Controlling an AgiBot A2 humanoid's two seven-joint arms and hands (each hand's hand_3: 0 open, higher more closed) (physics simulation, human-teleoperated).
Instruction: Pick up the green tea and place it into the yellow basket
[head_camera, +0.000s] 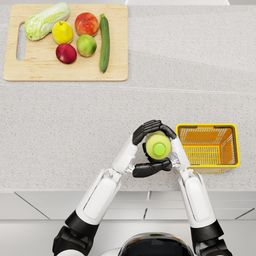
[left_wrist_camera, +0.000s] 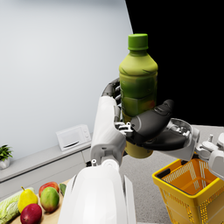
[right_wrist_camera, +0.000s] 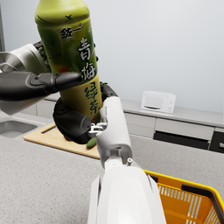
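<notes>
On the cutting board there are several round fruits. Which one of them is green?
The green apple, beside the cucumber; the other round fruits there are red or yellow.

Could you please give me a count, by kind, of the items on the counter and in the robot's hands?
Round fruit and the pear on the cutting board: 4
Vegetables (cabbage, cucumber): 2
Cutting board: 1
Green tea bottle, held by the left hand and the right hand: 1
Yellow basket: 1
Total: 9

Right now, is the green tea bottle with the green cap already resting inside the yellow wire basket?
No. In the left wrist view the green tea bottle is upright in the air, gripped by both hands above and beside the yellow wire basket.
</notes>
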